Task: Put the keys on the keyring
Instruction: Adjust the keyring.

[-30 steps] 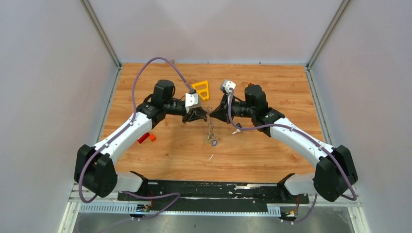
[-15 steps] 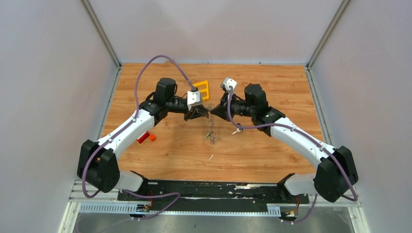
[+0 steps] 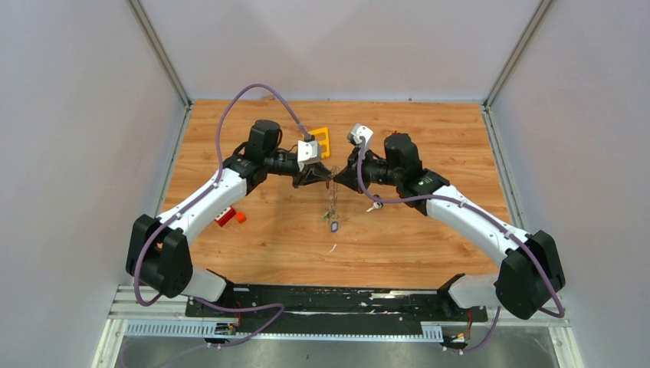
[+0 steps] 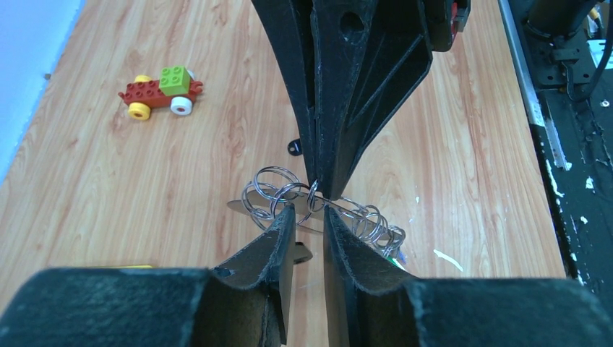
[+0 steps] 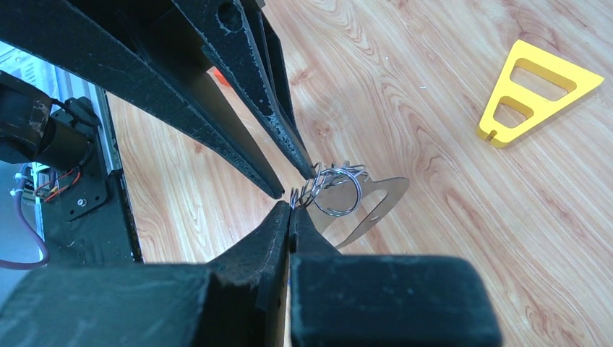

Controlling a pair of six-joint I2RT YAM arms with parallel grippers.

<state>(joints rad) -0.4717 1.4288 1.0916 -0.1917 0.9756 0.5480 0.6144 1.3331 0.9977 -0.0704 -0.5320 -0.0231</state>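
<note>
My right gripper (image 3: 337,179) (image 5: 291,204) is shut on the silver keyring (image 4: 354,211) and holds it above the table. Several small split rings (image 4: 278,191) (image 5: 337,189) are bunched on it. The keys (image 3: 334,222) dangle below in a chain, and their green and blue tags (image 4: 394,253) peek out past my left finger. My left gripper (image 3: 325,178) (image 4: 309,217) faces the right one tip to tip. It is open by a narrow gap, its fingertips at the rings, with nothing clearly pinched. One loose key (image 3: 373,205) lies on the table beside the right arm.
A yellow triangle frame (image 3: 320,140) (image 5: 538,90) lies on the wooden table just behind the grippers. A red, green and yellow toy block figure (image 3: 230,218) (image 4: 160,90) sits behind the right arm. Grey walls enclose the table on three sides.
The left arm has swung forward and to the right, bringing its fingertips up against the right gripper's tip. Its jaws have narrowed slightly. The right arm and hanging keys have hardly moved.
</note>
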